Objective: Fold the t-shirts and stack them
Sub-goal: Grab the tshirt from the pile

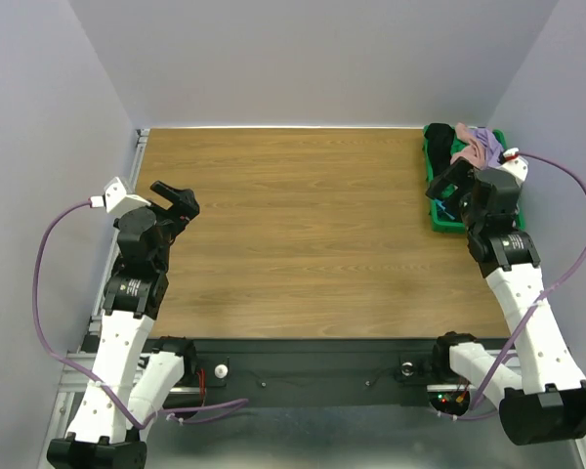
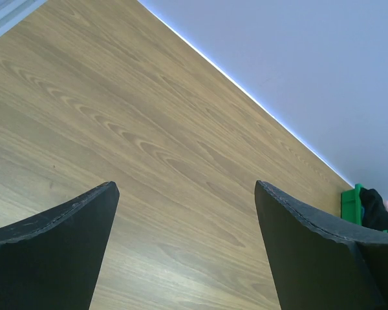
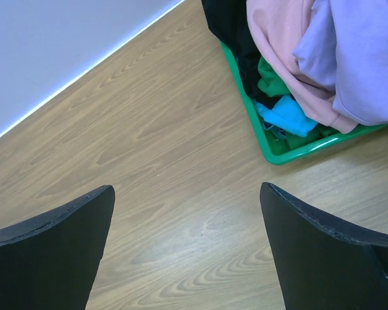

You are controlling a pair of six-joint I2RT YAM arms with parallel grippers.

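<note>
**Opening state, shirts not yet drawn.** The left pincer (image 1: 180,199) hangs above the left side of the desk (image 1: 293,234), jaws spread wide and holding nothing. Its wrist view shows only bare wood grain between the two black fingers (image 2: 64,239). The right pincer (image 1: 447,186) is likewise wide open and empty. It is poised just beside the near end of the green bin (image 1: 441,223), which sits at the far right corner of the desk.

All the t-shirts lie heaped and unfolded in that bin. The lavender t-shirt (image 3: 365,58) is uppermost, the pink t-shirt (image 3: 278,32) is bunched beneath it, and the black t-shirt (image 3: 223,16) lies at the bin's far end. A turquoise cloth (image 3: 286,113) and a green cloth (image 3: 271,77) show lower down; what they are cannot be told. No shirt lies on the desk, so the task appears to stand at its first step, lifting one garment out.

**Handling.** The shirts look light, limp and easily creased, so they should sag from any hold rather than keep a shape. A lifted one may drag its neighbours along. A pinch on a raised fold of the lavender t-shirt seems the surest first hold. For spreading it flat, the shoulders or hem corners would serve, one per pincer, but these are buried in the heap. The bin looks light enough to shift if cloth snags on its rim.
</note>
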